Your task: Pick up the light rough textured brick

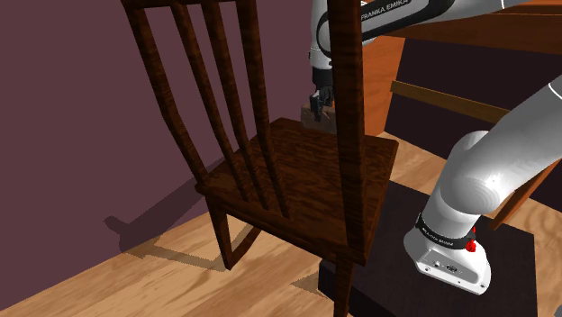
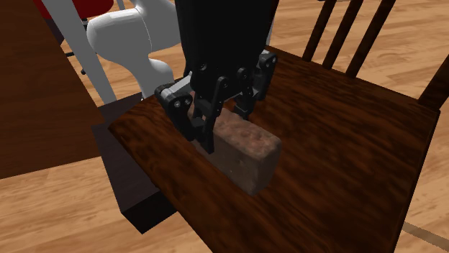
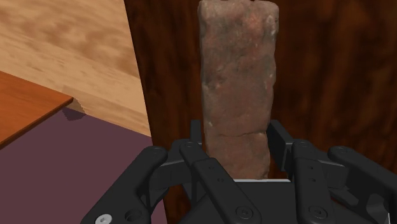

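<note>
A reddish-brown rough brick (image 2: 248,147) lies flat on the dark wooden chair seat (image 2: 345,144), near the seat's edge. My black gripper (image 2: 225,128) comes down over one end of it, one finger against each long side. In the wrist view the brick (image 3: 238,83) runs straight away from the gripper (image 3: 236,137), whose fingers press its two sides. The brick's underside rests on the seat. In the shoulder view the gripper (image 1: 319,104) stands at the seat's far edge, partly behind a chair post, with a bit of the brick (image 1: 309,117) under it.
The chair's back slats (image 1: 225,90) and thick post (image 1: 347,108) rise between the shoulder camera and the gripper. A purple wall (image 1: 72,117) stands at the shoulder view's left. An orange-brown panel (image 1: 383,86) is behind the chair. The dark stand (image 1: 423,279) sits on wooden floor.
</note>
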`<state>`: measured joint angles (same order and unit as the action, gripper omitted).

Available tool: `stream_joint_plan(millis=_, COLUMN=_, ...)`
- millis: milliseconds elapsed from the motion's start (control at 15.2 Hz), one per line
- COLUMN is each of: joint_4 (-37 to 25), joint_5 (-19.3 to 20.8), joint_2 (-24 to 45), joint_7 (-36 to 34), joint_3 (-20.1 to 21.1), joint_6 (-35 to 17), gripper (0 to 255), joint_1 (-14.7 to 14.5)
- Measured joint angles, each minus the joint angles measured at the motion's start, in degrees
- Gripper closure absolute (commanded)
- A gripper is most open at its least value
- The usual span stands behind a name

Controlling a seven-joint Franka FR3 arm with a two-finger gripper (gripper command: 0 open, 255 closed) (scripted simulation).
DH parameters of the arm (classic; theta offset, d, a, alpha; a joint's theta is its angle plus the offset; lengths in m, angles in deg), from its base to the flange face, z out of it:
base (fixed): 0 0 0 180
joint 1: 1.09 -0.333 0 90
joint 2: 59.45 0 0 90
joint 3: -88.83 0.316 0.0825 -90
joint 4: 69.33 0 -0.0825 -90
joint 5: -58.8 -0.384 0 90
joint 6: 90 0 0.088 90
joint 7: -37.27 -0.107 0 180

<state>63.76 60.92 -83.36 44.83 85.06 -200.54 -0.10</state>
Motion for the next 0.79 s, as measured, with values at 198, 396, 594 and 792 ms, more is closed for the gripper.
stream_joint_plan(millis=198, joint_4=0.00, joint_5=-0.01, joint_2=0.00, joint_7=0.00, joint_3=0.00, joint_6=-0.02, gripper=255, joint_1=0.00)
stream_joint_plan(millis=396, joint_4=-0.16, joint_5=-0.01, joint_2=-0.08, joint_7=0.00, joint_3=0.01, joint_6=0.29, gripper=255, joint_1=0.00)
stream_joint_plan(millis=594, joint_4=-2.05, joint_5=-0.04, joint_2=-0.17, joint_7=0.05, joint_3=0.02, joint_6=2.36, gripper=255, joint_1=0.00)
stream_joint_plan(millis=792, joint_4=-4.05, joint_5=-0.10, joint_2=-0.39, joint_7=-0.03, joint_3=0.14, joint_6=4.57, gripper=255, joint_1=-0.05)
